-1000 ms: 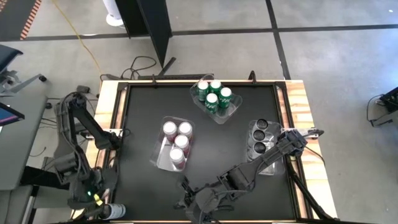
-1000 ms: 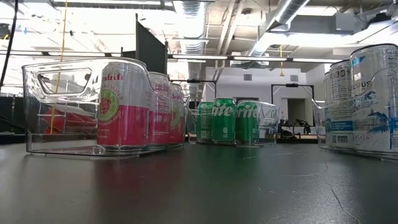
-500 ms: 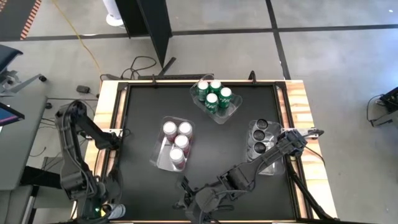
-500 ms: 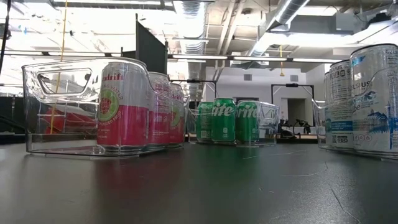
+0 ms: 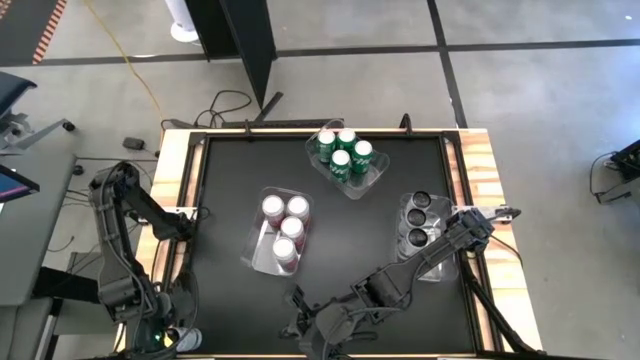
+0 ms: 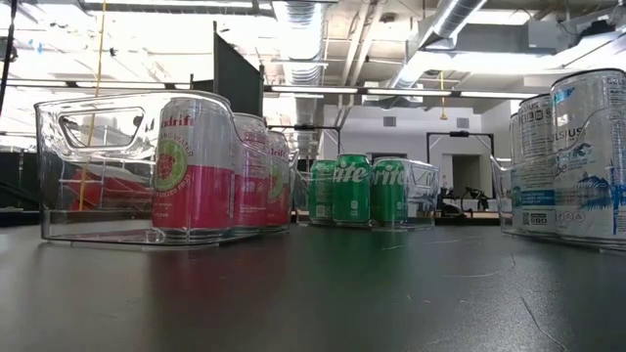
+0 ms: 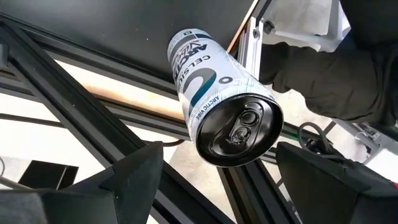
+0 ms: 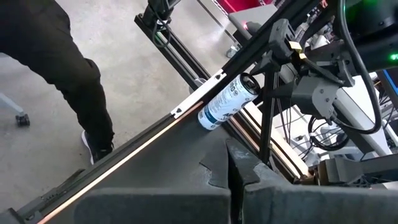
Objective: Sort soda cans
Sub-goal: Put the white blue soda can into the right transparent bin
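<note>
A white soda can (image 7: 217,93) with a dark top stands upright on the table's near left corner (image 8: 227,102). My left gripper (image 7: 219,152) is open and points steeply down over it, one finger on each side of the can's top end. My right gripper (image 8: 231,163) is shut and empty, low over the table's near edge (image 5: 300,325). On the table, green cans (image 5: 342,153), pink cans (image 5: 283,228) and dark-topped cans (image 5: 418,222) stand upright in three clear bins. My left gripper comes at the can's top end (image 7: 239,127) from above, slanting, its fingers astride the dark rim. A gap shows beside one finger (image 7: 140,171). Whether the other finger (image 7: 305,168) touches the rim, I cannot tell.
The right arm (image 5: 420,262) lies across the table's near right part, over the bin of dark-topped cans. Black frame rails (image 7: 74,124) and the wooden table edge (image 7: 137,99) crowd the standing can. A person's dark trouser leg (image 8: 56,74) stands beyond the table's near edge.
My left gripper has moved down and toward the standing can on the table's near left corner, then stopped over it. The can has stayed where it was. The right arm and the cans in the bins have kept still.
</note>
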Controlling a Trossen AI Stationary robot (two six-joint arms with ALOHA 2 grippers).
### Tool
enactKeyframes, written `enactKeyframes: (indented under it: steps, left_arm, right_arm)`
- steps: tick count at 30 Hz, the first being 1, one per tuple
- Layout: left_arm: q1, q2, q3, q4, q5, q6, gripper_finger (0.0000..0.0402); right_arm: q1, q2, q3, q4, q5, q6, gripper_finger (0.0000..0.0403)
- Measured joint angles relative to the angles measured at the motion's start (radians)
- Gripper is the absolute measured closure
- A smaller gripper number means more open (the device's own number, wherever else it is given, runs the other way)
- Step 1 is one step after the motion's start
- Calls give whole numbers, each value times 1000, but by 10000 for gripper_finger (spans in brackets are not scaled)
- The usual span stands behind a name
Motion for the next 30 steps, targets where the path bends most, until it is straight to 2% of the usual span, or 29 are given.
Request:
enactKeyframes:
  steps: [7, 14, 22, 30]
  left_arm:
    - [0, 0, 0, 8, -3, 14, 94]
    - [4, 0, 0, 4, -78, -26, 94]
    - [18, 0, 0, 1, 9, -107, 94]
    - [18, 33, -1, 4, 62, -98, 94]
  right_arm:
    - [0, 0, 0, 1, 1, -19, 400]
    - [0, 0, 0, 0, 2, -57, 400]
    - [-2, 0, 0, 4, 2, -72, 400]
    - [-2, 0, 0, 7, 2, -71, 400]
